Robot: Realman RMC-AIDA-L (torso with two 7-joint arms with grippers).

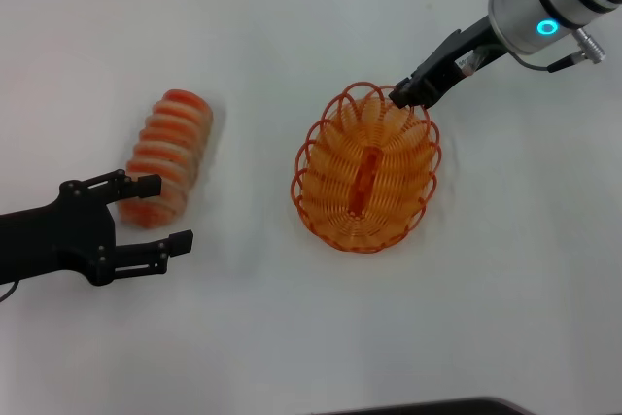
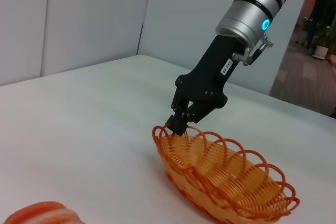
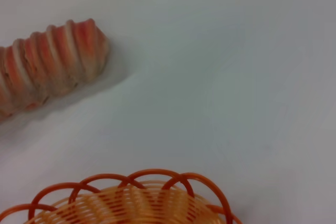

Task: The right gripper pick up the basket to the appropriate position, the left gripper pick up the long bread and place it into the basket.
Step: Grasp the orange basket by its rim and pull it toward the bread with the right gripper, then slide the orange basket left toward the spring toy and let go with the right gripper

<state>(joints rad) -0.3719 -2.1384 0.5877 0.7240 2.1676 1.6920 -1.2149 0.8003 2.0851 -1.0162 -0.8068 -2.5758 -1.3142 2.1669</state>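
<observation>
The orange wire basket (image 1: 304,157) sits right of centre on the white table. My right gripper (image 1: 403,96), with a white label, is shut on the basket's far rim; this also shows in the left wrist view (image 2: 176,124), with the basket (image 2: 226,182) below it. The long bread (image 1: 170,148), orange with cream stripes, lies to the left of the basket, apart from it. My left gripper (image 1: 167,212) is open just at the bread's near end, one finger beside the loaf, holding nothing. The right wrist view shows the bread (image 3: 47,56) beyond the basket's rim (image 3: 131,182).
The white table (image 1: 292,26) stretches around both objects. A dark edge (image 1: 437,407) shows along the table's near side. Grey wall panels (image 2: 79,19) stand behind the table in the left wrist view.
</observation>
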